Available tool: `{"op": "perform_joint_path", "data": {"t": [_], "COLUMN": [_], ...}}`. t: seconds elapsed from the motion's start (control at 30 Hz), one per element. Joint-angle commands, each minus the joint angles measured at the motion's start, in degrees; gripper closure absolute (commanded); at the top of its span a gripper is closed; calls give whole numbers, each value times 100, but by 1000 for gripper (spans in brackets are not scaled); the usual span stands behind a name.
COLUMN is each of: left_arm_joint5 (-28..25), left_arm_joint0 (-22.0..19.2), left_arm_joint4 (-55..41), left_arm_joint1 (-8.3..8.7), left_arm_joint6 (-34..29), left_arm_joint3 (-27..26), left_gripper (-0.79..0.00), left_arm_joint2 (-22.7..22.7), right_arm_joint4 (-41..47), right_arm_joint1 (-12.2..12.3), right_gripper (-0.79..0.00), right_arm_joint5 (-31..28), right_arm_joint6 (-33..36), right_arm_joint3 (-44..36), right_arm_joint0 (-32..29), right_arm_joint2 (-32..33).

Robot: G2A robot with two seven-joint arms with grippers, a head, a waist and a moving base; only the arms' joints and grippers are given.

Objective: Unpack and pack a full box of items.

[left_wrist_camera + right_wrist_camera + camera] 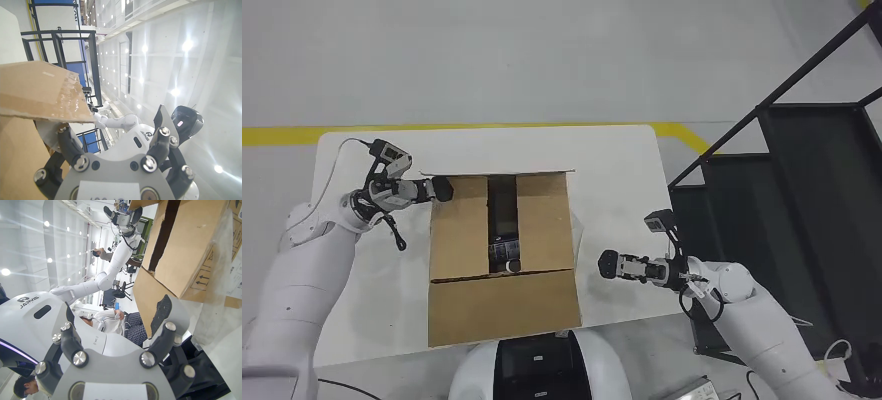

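At the left gripper (442,188): jaws spread, the far flap (460,228) of the box (542,235) lying over one, likely to lift it.
Right gripper (608,263): spread, near the box's opposite side, not touching, likely awaiting that flap.
Items (504,240): dark, between both grippers, inside the gap.

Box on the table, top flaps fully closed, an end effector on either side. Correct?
No. The top view shows the flaps of the box parted down the middle, dark items visible in the gap. The rest holds: left end effector and right end effector flank it on the table.
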Motion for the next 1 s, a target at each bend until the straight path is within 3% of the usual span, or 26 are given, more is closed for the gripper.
{"op": "perform_joint_path", "data": {"t": [0.0,0.2,0.53,0.73,0.97], "left_arm_joint5": [-160,-749,-1022,-1234,-1400], "left_arm_joint0": [-271,-1002,-1767,-1901,-2044], "left_arm_joint4": [6,321,1289,1999,2453], "left_arm_joint1": [-121,-391,-742,-838,-805], "left_arm_joint6": [163,752,1155,1438,1509], "left_arm_joint3": [382,1298,2599,3064,3358], "left_gripper": [-785,-785,-785,-785,-785], "left_arm_joint2": [158,448,999,1240,1278], "right_arm_joint4": [-34,-89,-143,-200,-374], "right_arm_joint1": [7,26,33,26,-4], "right_gripper": [-785,-785,-785,-785,-785], "right_arm_joint5": [-38,-125,-179,-173,-78], "right_arm_joint6": [-38,-126,-180,-173,-182], "right_arm_joint3": [40,83,175,207,167], "right_arm_joint0": [-3,-43,-34,6,156], "right_arm_joint2": [21,76,82,49,-98]}}
